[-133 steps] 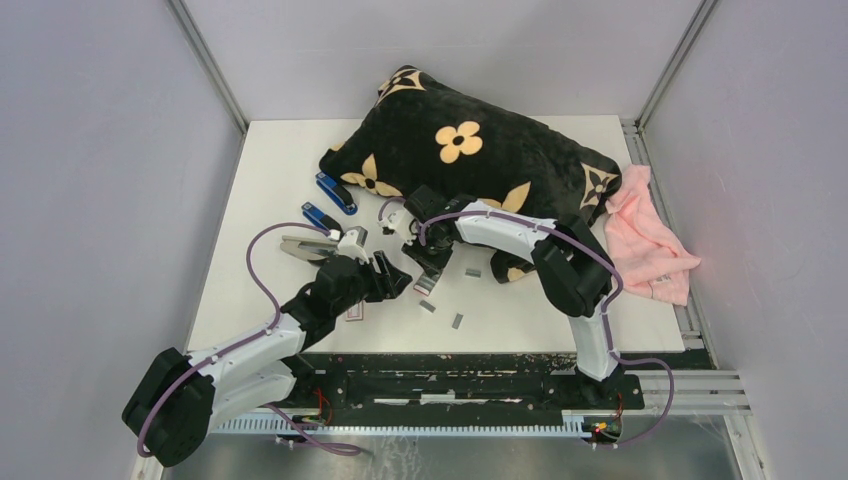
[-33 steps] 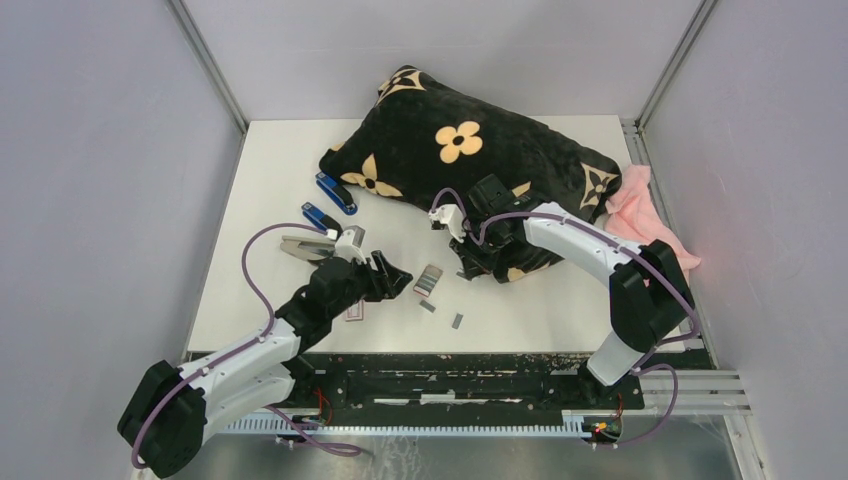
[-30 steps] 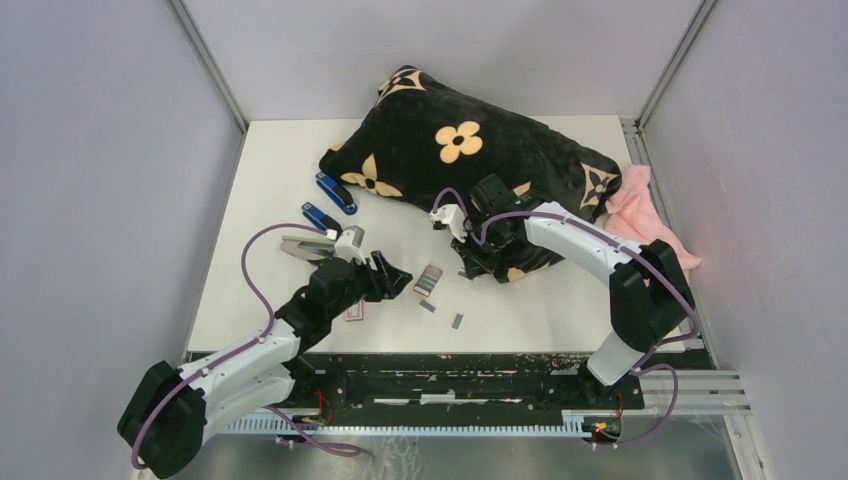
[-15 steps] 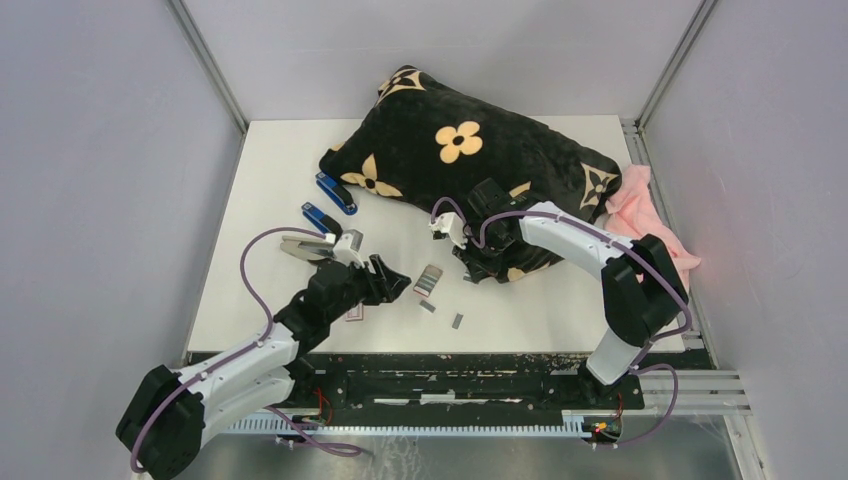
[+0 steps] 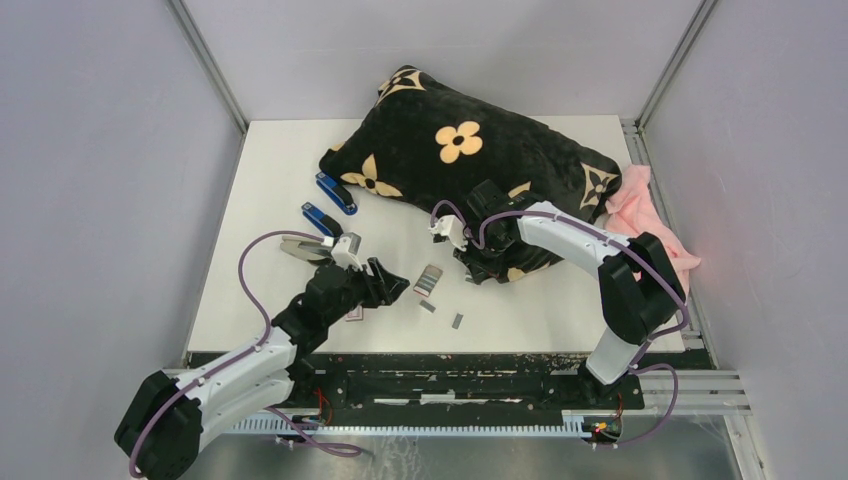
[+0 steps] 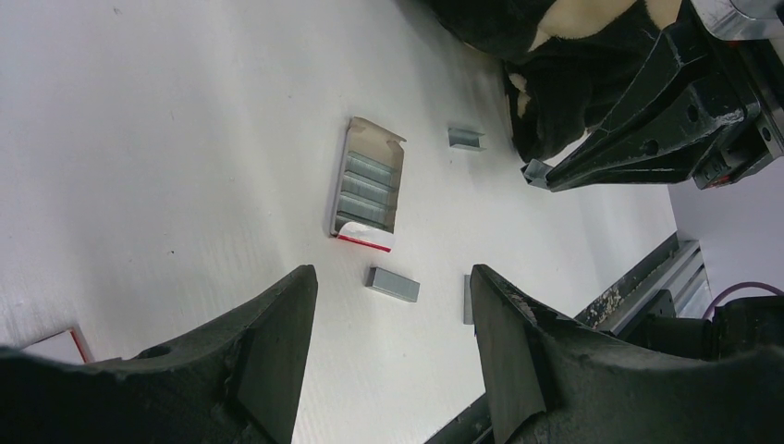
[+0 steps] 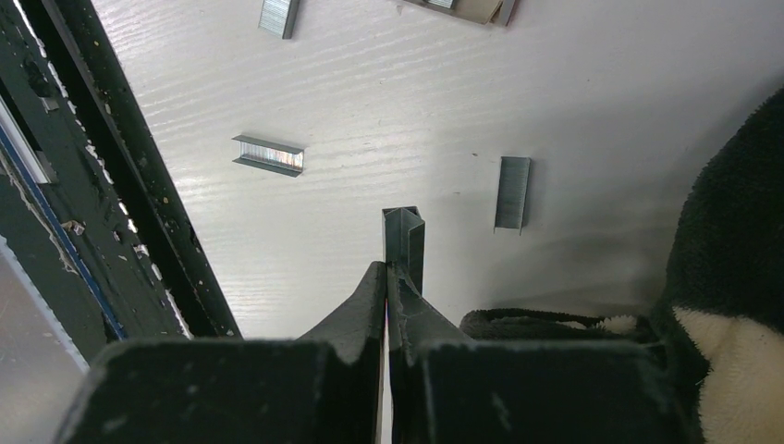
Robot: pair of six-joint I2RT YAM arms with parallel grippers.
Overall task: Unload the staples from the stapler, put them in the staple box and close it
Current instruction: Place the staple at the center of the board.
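Right gripper (image 7: pixel 386 268): jaws fully closed, pinching one end of a staple strip (image 7: pixel 404 236). The strip sticks out past the tips, long axis in line with the fingers, so it points straight ahead of the gripper at the table (image 7: pixel 370 92). Cannot tell whether its far end touches the surface.

Around that gripper, wrist view:
- one loose strip (image 7: pixel 513 191) lies ahead and to the right
- another strip (image 7: pixel 268 155) lies ahead and to the left
- the black pillow (image 7: pixel 730 231) is close on the right

Left gripper (image 6: pixel 393 268): jaws apart, roughly mid-width, holding nothing. A single strip (image 6: pixel 393 284) lies flat on the table just ahead, between the two fingers, long axis across the gap. The small box (image 6: pixel 367 185) of strips lies further ahead.

The opened stapler (image 5: pixel 298 247) lies behind and beside the left gripper, well apart from the right one, so the left arm is the nearer to it.

Judgement: the next move is to release the held strip. It needs only a short drop along the fingers' own line, onto bare table between the two loose strips.
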